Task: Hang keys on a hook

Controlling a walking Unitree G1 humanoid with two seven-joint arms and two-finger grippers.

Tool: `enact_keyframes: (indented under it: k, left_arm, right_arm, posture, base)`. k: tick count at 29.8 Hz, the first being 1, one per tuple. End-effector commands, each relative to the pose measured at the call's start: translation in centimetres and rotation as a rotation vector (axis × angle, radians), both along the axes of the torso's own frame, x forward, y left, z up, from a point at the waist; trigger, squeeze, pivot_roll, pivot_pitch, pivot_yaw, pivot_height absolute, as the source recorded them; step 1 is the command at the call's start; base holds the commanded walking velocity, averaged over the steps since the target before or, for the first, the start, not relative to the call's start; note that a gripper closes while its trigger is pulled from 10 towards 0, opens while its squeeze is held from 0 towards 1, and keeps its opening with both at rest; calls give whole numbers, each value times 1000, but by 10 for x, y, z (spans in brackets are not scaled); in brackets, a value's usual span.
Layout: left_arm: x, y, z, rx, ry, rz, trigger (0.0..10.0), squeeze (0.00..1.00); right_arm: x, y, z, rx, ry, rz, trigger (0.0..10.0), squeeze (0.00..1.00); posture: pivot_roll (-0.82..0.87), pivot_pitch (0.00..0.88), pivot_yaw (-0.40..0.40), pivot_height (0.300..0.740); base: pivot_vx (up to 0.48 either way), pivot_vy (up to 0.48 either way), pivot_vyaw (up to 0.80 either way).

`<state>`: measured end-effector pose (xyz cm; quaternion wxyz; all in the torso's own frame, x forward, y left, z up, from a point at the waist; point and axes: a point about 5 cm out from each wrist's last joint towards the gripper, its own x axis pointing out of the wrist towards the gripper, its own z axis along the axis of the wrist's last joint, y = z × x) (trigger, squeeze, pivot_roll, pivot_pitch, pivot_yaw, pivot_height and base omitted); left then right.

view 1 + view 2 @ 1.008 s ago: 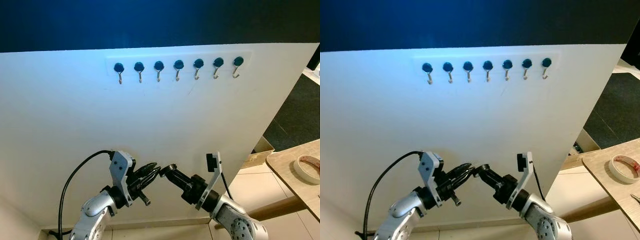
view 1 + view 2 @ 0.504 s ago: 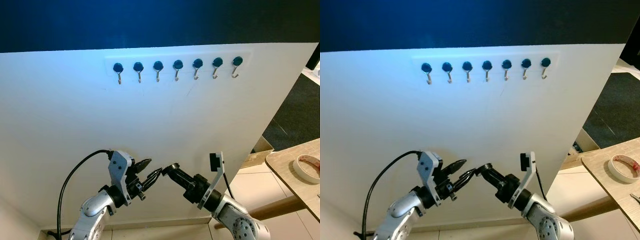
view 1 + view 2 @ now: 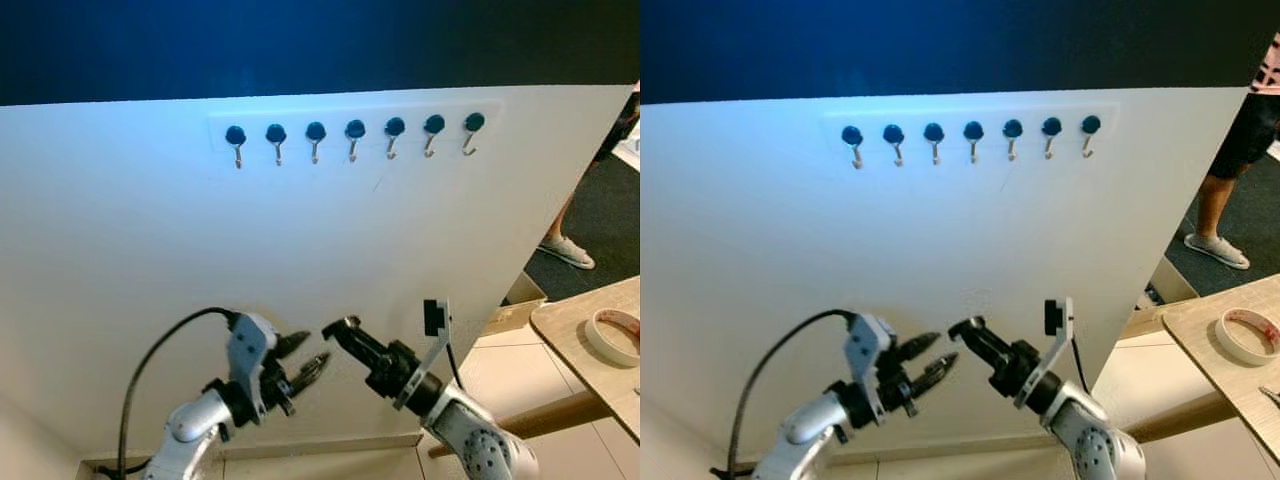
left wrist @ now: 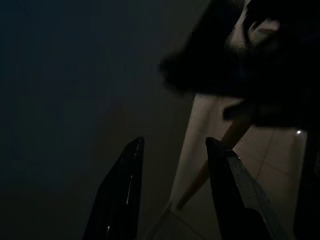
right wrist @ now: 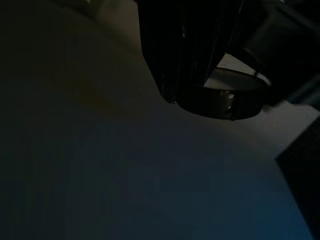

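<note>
Left gripper (image 3: 303, 356) now apart from right gripper (image 3: 338, 327), fingers spread; right's finger state indiscernible, keys unseen.

No text, label, brand, number or sign can be read anywhere in these pictures.

wall (image 3: 300, 240): matt, smooth | hooks (image 3: 354, 150): shiny metal | table (image 3: 585, 345): wood, apparently unvarnished
</note>
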<state>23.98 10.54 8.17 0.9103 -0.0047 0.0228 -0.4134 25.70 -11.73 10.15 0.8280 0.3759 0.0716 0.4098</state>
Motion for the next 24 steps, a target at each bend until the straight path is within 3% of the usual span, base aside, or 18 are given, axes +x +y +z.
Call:
enact_keyframes:
  k: [1, 13, 24]
  left_arm:
    - [1, 7, -6, 19, 12, 45, 10000, 0]
    - [1, -2, 8, -91, 22, -6, 10000, 0]
    - [-11, -14, 14, -90, 8, -112, 10000, 0]
  right_arm:
    - [-1, -2, 2, 13, 5, -1, 10000, 0]
    - [-4, 2, -7, -43, 14, 22, 10000, 0]
    - [-2, 1, -7, -52, 13, 5, 10000, 0]
  posture:
    - [32, 50, 2, 740]
    - [35, 50, 2, 740]
    - [34, 53, 1, 740]
  base:
    - [0, 0, 0]
    - [0, 0, 0]
    - [0, 0, 0]
